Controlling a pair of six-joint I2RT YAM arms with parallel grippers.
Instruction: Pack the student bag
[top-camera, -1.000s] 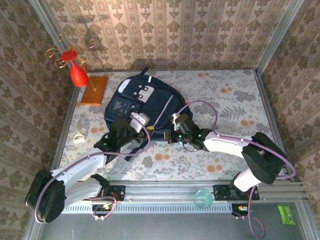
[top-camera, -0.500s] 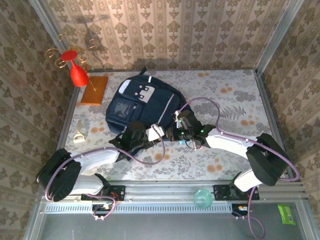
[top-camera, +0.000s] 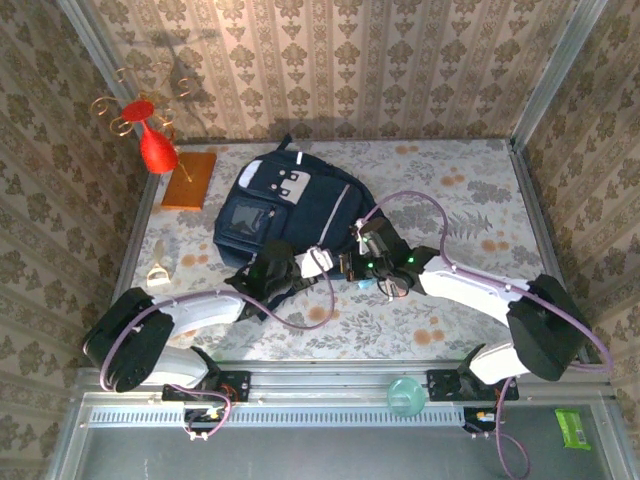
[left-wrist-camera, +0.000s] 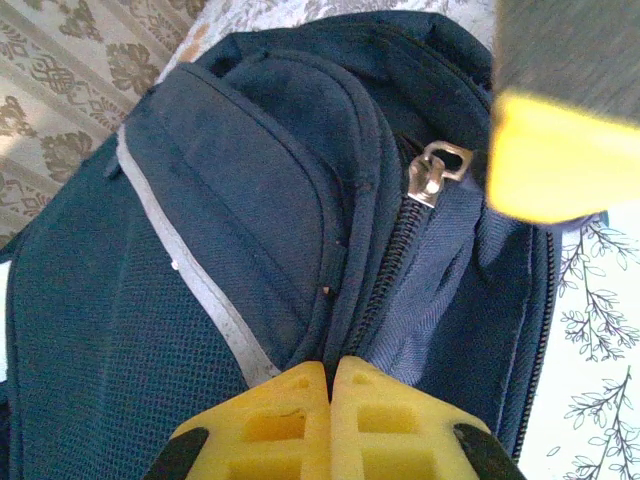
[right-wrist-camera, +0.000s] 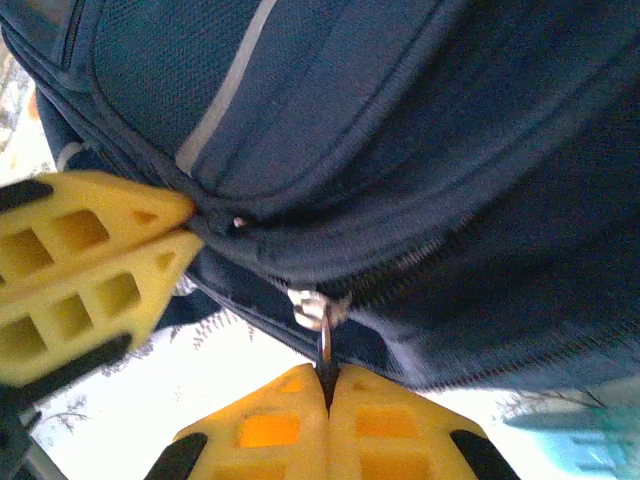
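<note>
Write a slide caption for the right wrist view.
The right tool pinches the student bag's metal zipper pull while the left tool clamps the bag beside it.

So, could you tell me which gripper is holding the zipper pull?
The right gripper: its jaws pinch the metal zipper pull, while the left gripper pinches the bag fabric.

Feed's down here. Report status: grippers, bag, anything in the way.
Left gripper shut on student bag seam beside the zip. Right gripper shut on zipper pull. Bag lying on table. Red vase far left, apart from the bag.
</note>
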